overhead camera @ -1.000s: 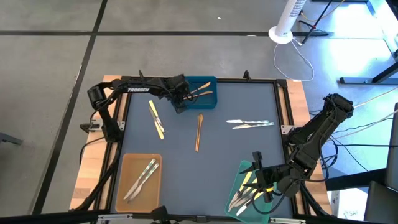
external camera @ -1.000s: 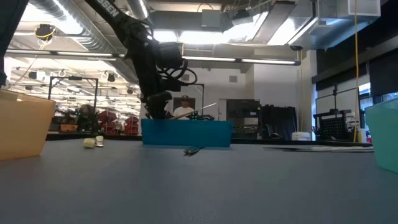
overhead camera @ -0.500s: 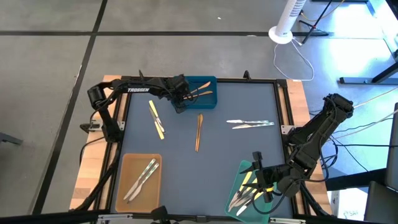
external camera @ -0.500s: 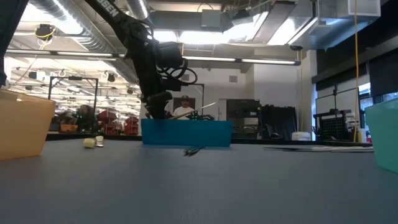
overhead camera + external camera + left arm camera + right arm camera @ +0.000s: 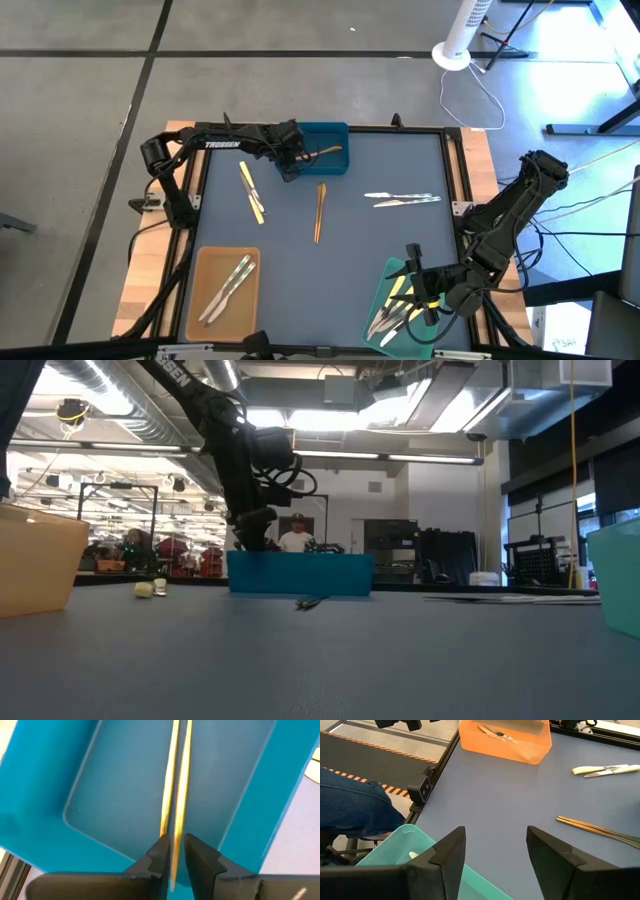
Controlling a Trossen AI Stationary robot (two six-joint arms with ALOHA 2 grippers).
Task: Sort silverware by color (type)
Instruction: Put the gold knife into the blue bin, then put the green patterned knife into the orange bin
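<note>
Two brown utensils [image 5: 176, 795] now lie flat in the blue tray [image 5: 325, 133], left gripper [image 5: 172, 851] loosening.

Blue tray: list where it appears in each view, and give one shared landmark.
High view: blue tray at the table's far edge, under the left gripper.
Low view: centre, beyond the table's middle.
Left wrist view: fills the picture.
Right wrist view: not in it.
Landmark: the left gripper at the tray.

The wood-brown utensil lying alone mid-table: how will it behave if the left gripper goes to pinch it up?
The wood-brown utensil looks long, thin and flat on the table, so fingertips may skid over it. It seems stiff rather than floppy and probably light. Pinched near one end, it could pivot or droop.
</note>
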